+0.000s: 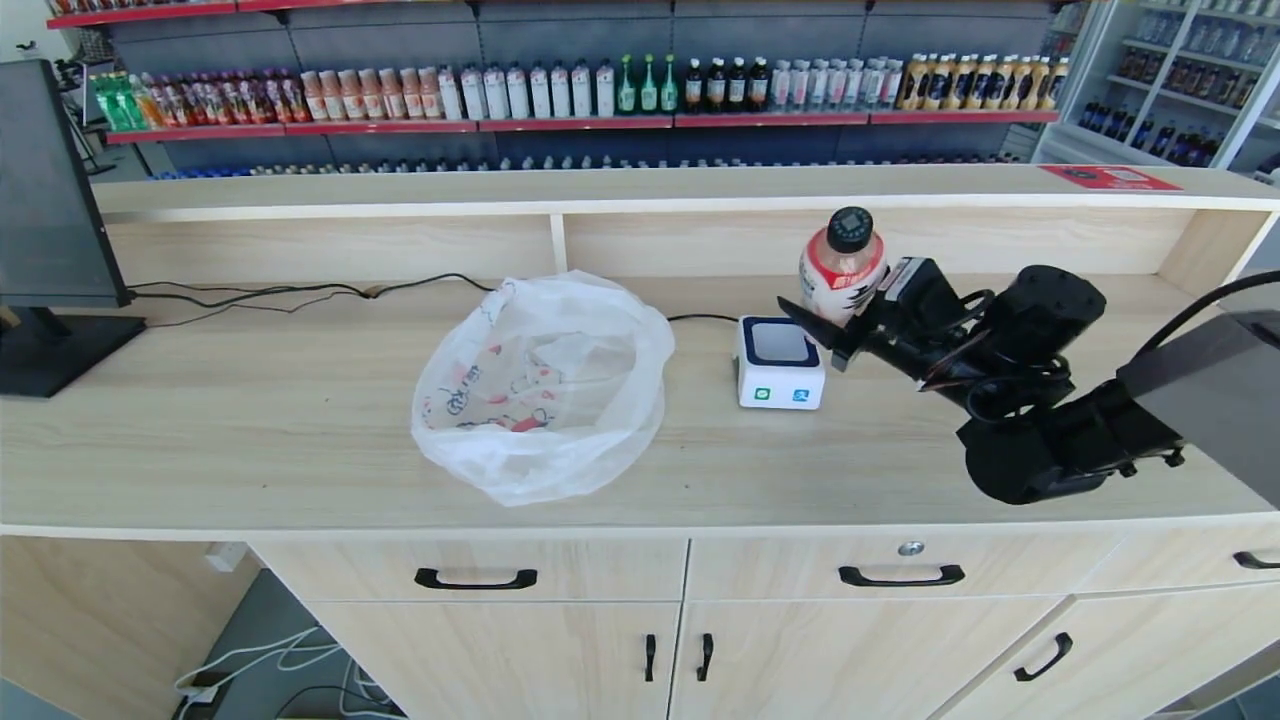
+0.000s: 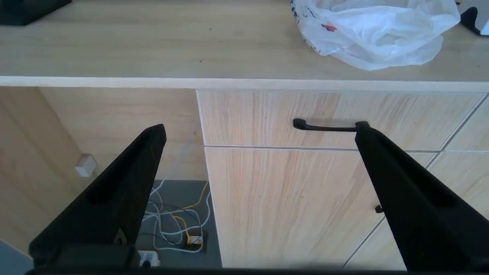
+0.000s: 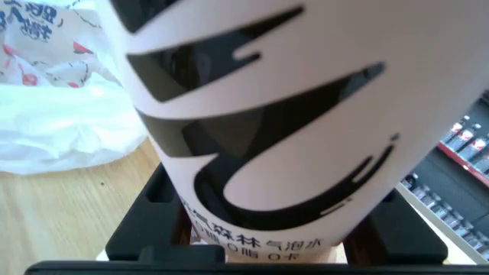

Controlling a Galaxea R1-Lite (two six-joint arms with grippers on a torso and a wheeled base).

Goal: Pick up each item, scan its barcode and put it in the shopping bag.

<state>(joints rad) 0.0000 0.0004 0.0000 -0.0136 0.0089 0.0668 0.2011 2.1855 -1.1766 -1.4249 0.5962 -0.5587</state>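
My right tool is clamped on the bottle, with its fingers closed around the lower body. The bottle stands roughly upright, black cap on top. In the head view it hangs at about 1 o'clock from the scanner, just beside it and overlapping its far corner. The scanner is a small white box with a dark window facing up. It sits on the bench at 3 o'clock from the shopping bag, near it but not touching. The bag lies slumped with its mouth open and only its own printed plastic showing inside. My left tool is held back from the bench, facing the drawer fronts. Its jaws are spread wide and grip nothing. A monitor stands at 9 o'clock, well apart from the bag.
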